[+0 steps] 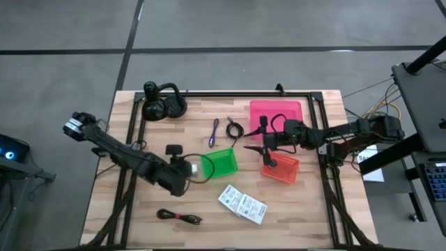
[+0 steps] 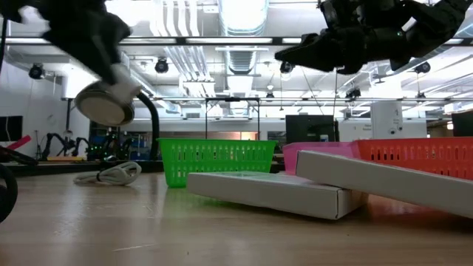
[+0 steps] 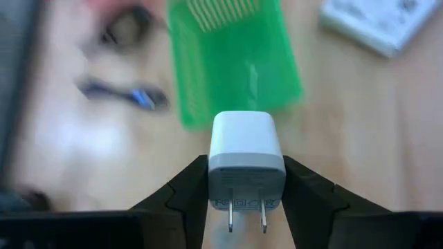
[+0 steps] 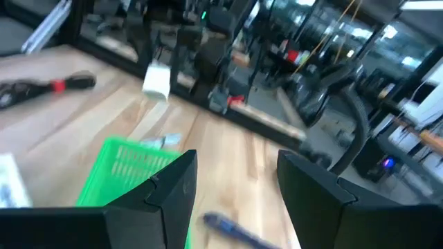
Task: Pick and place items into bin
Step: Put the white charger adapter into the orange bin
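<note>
A small white plastic plug charger [image 3: 246, 164] sits clamped in the left gripper [image 3: 246, 181], just beside the green mesh bin's [image 1: 221, 163] edge; the right gripper [image 4: 234, 181], fingers apart and empty, hovers over the orange bin [image 1: 281, 169].

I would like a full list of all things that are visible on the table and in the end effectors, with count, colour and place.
green bin: one, green, table centre
pink bin: one, pink, far side
orange bin: one, orange-red, right of the green bin
white packets: two, white, near side
purple cable: one, purple, beyond the green bin
black cable: one, black, beside the purple cable
black-red cable: one, near left
headphones: one, black, far left
white charger: one, in the left end effector
right end effector: open, empty, above the orange bin
</note>
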Controlling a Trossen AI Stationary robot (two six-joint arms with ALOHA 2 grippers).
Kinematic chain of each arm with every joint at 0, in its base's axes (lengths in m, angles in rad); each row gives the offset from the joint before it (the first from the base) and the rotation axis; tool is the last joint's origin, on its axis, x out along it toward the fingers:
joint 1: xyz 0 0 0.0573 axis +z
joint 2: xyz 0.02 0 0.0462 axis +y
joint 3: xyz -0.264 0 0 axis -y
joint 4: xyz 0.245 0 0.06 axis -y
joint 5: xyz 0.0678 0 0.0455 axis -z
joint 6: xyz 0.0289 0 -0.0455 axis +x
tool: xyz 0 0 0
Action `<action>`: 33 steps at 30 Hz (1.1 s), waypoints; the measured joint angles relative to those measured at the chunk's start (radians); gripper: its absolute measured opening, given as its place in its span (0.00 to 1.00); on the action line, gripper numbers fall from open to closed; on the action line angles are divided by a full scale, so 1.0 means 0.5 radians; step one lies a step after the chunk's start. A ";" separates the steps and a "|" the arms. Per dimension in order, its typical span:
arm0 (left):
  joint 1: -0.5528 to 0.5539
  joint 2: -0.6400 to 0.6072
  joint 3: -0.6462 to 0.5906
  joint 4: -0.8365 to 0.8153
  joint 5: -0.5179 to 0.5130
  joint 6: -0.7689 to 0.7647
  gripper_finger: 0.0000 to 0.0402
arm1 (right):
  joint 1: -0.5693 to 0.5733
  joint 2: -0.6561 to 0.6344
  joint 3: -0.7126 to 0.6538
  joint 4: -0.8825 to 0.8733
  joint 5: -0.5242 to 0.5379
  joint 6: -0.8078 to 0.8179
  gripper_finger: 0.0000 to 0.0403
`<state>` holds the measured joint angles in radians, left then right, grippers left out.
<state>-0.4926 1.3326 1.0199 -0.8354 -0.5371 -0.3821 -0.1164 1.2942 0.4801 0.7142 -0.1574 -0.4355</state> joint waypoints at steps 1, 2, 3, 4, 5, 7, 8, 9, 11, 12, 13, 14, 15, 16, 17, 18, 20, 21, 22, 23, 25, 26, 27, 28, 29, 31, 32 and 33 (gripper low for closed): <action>0.002 -0.004 0.000 0.057 -0.077 0.110 0.33 | 0.000 -0.001 0.000 0.045 0.000 0.008 0.46; 0.005 -0.005 0.000 0.123 -0.146 0.224 0.33 | 0.000 -0.002 0.000 0.072 -0.001 0.024 0.46; 0.005 -0.005 0.000 0.188 -0.202 0.324 0.33 | 0.000 -0.002 0.000 0.079 -0.001 0.030 0.46; 0.005 -0.005 -0.004 0.261 -0.248 0.417 0.33 | 0.003 -0.002 0.000 0.074 0.000 0.033 0.46; 0.008 -0.008 -0.009 0.331 -0.277 0.507 0.33 | 0.003 -0.001 0.000 0.067 0.000 0.033 0.46; 0.018 -0.013 -0.027 0.490 -0.308 0.665 0.33 | 0.004 -0.001 0.000 0.062 -0.001 0.033 0.46; 0.026 -0.014 -0.033 0.560 -0.307 0.742 0.33 | 0.004 -0.002 0.000 0.059 -0.001 0.034 0.46; 0.034 -0.014 -0.040 0.617 -0.308 0.804 0.33 | 0.004 -0.001 0.000 0.058 -0.001 0.034 0.46; 0.057 -0.014 -0.065 0.748 -0.308 0.921 0.33 | 0.005 -0.001 -0.007 0.058 -0.001 0.034 0.46; 0.071 -0.014 -0.084 0.821 -0.308 0.982 0.33 | 0.005 -0.001 -0.010 0.058 -0.001 0.032 0.46; 0.085 -0.014 -0.108 0.890 -0.307 1.043 0.33 | 0.011 -0.001 -0.015 0.057 -0.001 0.018 0.46; 0.102 -0.014 -0.136 0.956 -0.306 1.100 0.33 | 0.021 -0.001 -0.021 0.055 0.000 -0.008 0.46; 0.120 -0.014 -0.163 1.022 -0.307 1.155 0.33 | 0.038 -0.002 -0.029 0.056 0.000 -0.044 0.46; 0.139 -0.014 -0.186 1.069 -0.306 1.206 0.33 | 0.060 -0.001 -0.037 0.057 0.001 -0.086 0.46; 0.161 -0.014 -0.200 1.089 -0.305 1.244 0.33 | 0.086 -0.001 -0.046 0.057 0.000 -0.127 0.46; 0.184 -0.014 -0.207 1.095 -0.306 1.253 0.33 | 0.114 -0.001 -0.054 0.056 -0.002 -0.169 0.46; 0.231 -0.014 -0.220 1.112 -0.305 1.260 0.33 | 0.173 -0.001 -0.056 0.057 -0.002 -0.235 0.46; 0.251 -0.014 -0.228 1.132 -0.304 1.270 0.33 | 0.203 -0.001 -0.056 0.058 -0.002 -0.263 0.46; 0.270 -0.014 -0.235 1.159 -0.304 1.296 0.33 | 0.229 -0.001 -0.056 0.059 -0.002 -0.291 0.46; 0.281 -0.014 -0.246 1.201 -0.303 1.328 0.33 | 0.256 -0.001 -0.056 0.058 -0.002 -0.309 0.46; 0.295 -0.014 -0.273 1.313 -0.288 1.418 0.33 | 0.293 -0.001 -0.056 0.043 -0.003 -0.311 0.46; 0.302 -0.014 -0.288 1.377 -0.255 1.460 0.33 | 0.305 -0.001 -0.056 0.019 -0.004 -0.302 0.46; 0.308 -0.014 -0.304 1.440 -0.212 1.495 0.33 | 0.314 -0.001 -0.056 -0.017 -0.003 -0.296 0.46; 0.314 -0.014 -0.319 1.501 -0.163 1.526 0.33 | 0.316 0.000 -0.057 -0.049 -0.002 -0.299 0.46; 0.321 -0.014 -0.333 1.562 -0.113 1.565 0.33 | 0.316 0.000 -0.058 -0.059 -0.002 -0.301 0.46; 0.331 -0.014 -0.349 1.661 -0.079 1.622 0.33 | 0.316 0.000 -0.057 -0.032 -0.002 -0.278 0.46; 0.339 -0.013 -0.355 1.707 -0.077 1.651 0.33 | 0.316 0.000 -0.056 -0.016 -0.002 -0.269 0.46; 0.349 -0.009 -0.361 1.754 -0.075 1.679 0.33 | 0.316 0.000 -0.054 0.000 -0.002 -0.258 0.46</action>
<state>-0.3181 1.3281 0.8391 0.0415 -0.5743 0.4575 0.0414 1.2942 0.4530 0.7139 -0.1585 -0.5644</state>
